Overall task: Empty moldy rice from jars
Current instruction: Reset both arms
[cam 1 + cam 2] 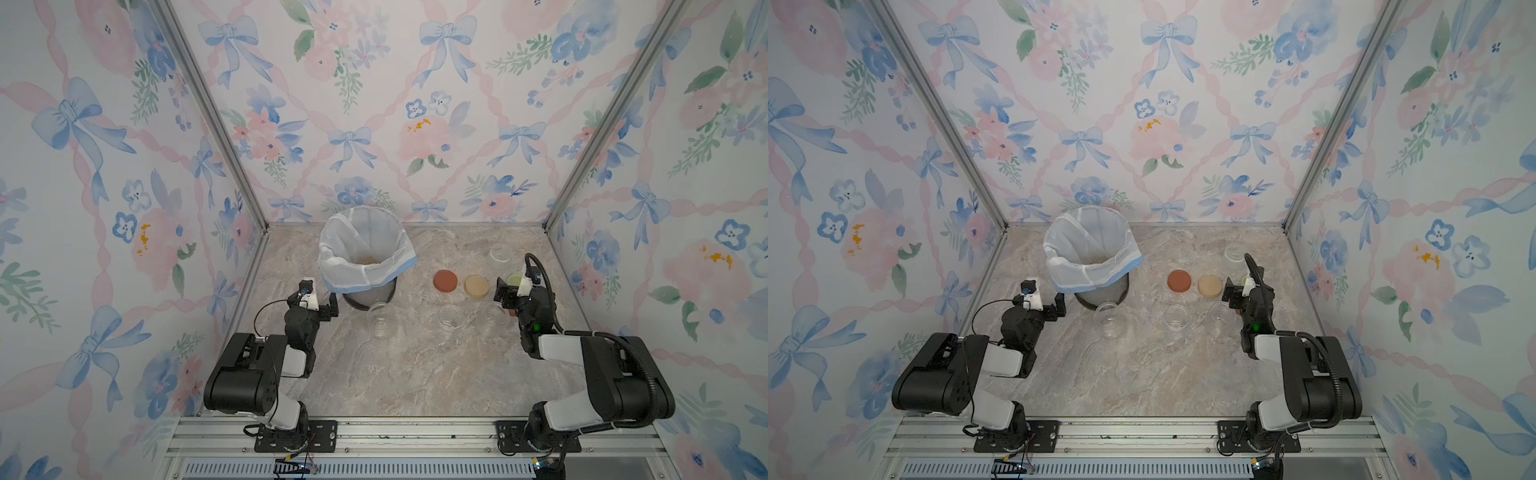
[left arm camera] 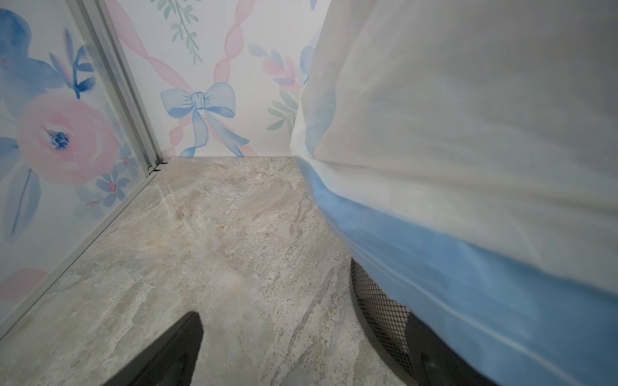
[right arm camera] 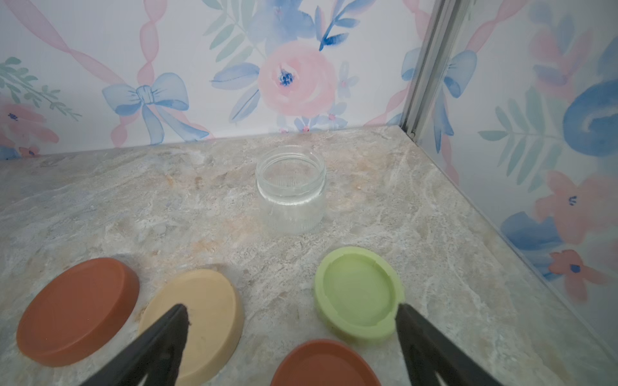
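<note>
Arms (image 1: 241,382) blk w/ white shells (right: ribbed cable (image 1: 549,286), green LED (image 1: 536,326)).

Dark mesh bin w/ white liner (image 1: 345,274) is set at back-left of the marble-pattern desk (image 1: 415,374). Pale tan moldy rice (image 1: 369,260) is seen at its bottom. A front row of clear glass jars is stood upright, all apart: left jar (image 1: 381,321) just in front of bin, middle jar (image 1: 450,318) and right jar (image 1: 496,314) to its right. Behind mid and right jars, lids are laid in a row, L to R: round rust-red lid (image 1: 445,281), round beige lid (image 1: 476,286) just beside it, round pale-green lid (image 1: 515,279). A second rust-red lid (image 3: 324,364) is laid in front of the green one. A fourth clear glass jar (image 1: 500,253) is stood behind lids, twd back-right corner.
</note>
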